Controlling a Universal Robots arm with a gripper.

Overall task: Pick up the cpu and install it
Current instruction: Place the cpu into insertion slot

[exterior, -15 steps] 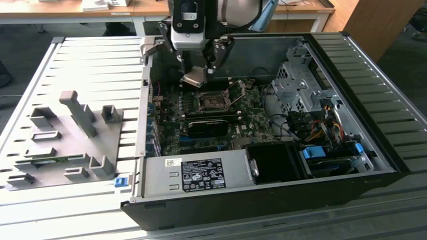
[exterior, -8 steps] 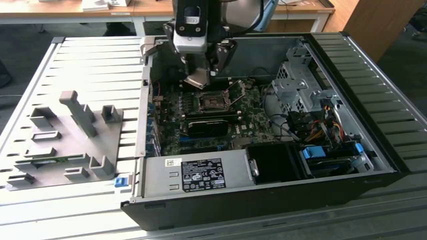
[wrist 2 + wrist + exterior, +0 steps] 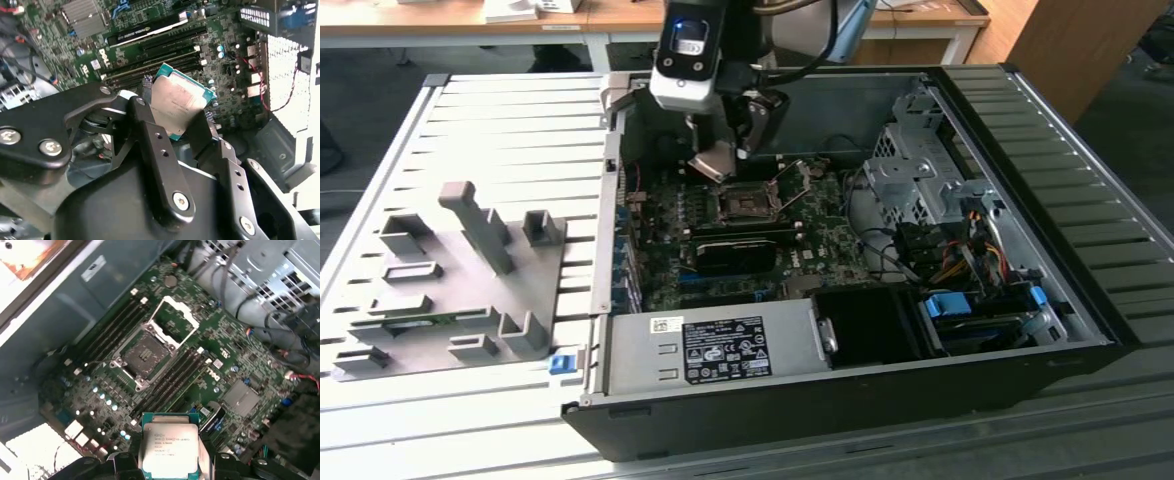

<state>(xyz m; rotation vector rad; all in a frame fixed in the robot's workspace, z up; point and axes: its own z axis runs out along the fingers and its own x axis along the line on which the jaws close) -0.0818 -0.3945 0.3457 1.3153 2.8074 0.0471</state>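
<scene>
1. Over the open PC case (image 3: 1067, 200), we see the hand (image 3: 720, 160) hanging just above the motherboard (image 3: 814, 230), toward the exterior view's left half of the board.
2. Hand (image 3: 175, 125) state: clamped on the cpu (image 3: 177, 102). The two black fingers (image 3: 145, 120) pinch it by opposite edges.
3. The cpu (image 3: 711, 165) is off the board and held in the air, tilted in the exterior view. In the first wrist view its silvery metal top faces the camera, green edge showing around it (image 3: 170, 450), with the hand (image 3: 170, 462) gripping either side.
4. We put the socket (image 3: 145, 352) on the board below the cpu and apart from it, with no contact. In the exterior view the socket (image 3: 747, 205) sits just beneath and slightly to the right of the held chip.
5. The socket is open: its load frame (image 3: 175, 320) is swung up off the dark centre.
6. Memory slots (image 3: 170, 380) run alongside the socket, between it and the cpu in the first wrist view.
7. The power supply (image 3: 707, 350) sits at the near edge of the case.
8. The case lies on its side on a slatted table (image 3: 494, 130). A grey fixture (image 3: 454, 280) stands on the table at the exterior view's left, well apart from the hand.
</scene>
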